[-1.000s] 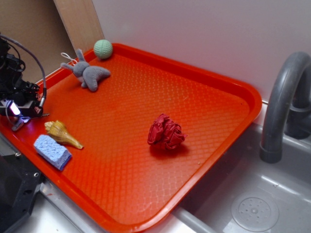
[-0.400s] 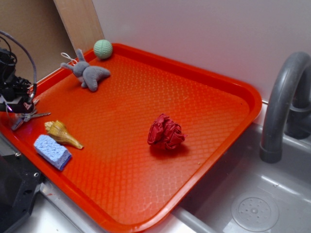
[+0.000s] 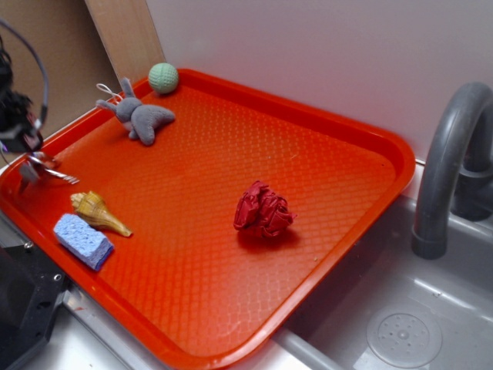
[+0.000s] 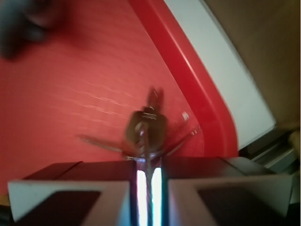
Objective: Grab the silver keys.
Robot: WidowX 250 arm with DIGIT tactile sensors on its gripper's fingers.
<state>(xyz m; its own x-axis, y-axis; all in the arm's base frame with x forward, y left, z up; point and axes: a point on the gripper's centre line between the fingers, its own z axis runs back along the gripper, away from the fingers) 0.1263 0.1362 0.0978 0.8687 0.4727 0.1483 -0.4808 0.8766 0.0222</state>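
Note:
The silver keys (image 3: 48,171) hang just above the left corner of the orange tray (image 3: 331,127), fanned out below my gripper (image 3: 31,156). In the wrist view the silver keys (image 4: 146,131) dangle blurred in front of my gripper (image 4: 148,165), whose jaws are nearly closed on the thin ring wire running up between them. The tray's rim (image 4: 197,82) passes just to the right of the keys. The gripper is shut on the keys and holds them off the tray floor.
On the tray lie a tan seashell (image 3: 98,212), a blue sponge (image 3: 83,240), a grey plush animal (image 3: 139,117), a green ball (image 3: 163,78) and a crumpled red cloth (image 3: 263,209). A grey faucet (image 3: 451,166) and sink (image 3: 400,331) are to the right.
The gripper has risen from the tray's left corner, and the keys that lay on the tray now hang lifted beneath it.

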